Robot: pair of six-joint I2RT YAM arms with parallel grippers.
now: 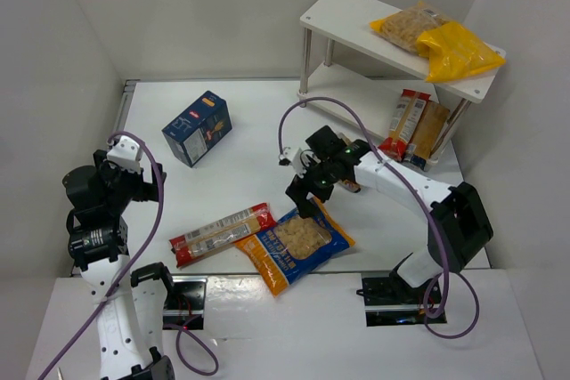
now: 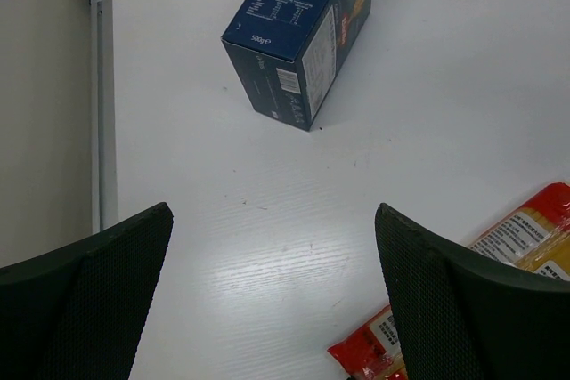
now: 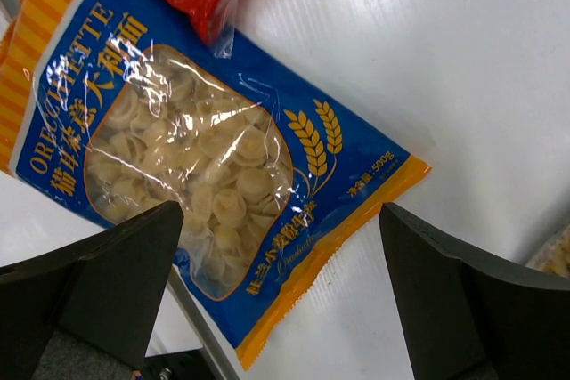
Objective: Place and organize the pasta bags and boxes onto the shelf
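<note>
The orange-and-blue windowed pasta bag lies flat near the table's front edge. My right gripper hovers over its far end, open and holding nothing. A red-and-clear spaghetti pack lies to the left of the bag, touching it. The dark-blue carton stands on the table further back. My left gripper is open over bare table, between the carton and the spaghetti pack. The white shelf holds two yellow bags on top. On its lower board are a spaghetti pack and a tan carton.
White walls close in the table on the left, back and right. The shelf's thin metal legs stand at the back right. The right arm's cable loops over the table's middle. A sliver of a clear pasta pack shows by the right fingers.
</note>
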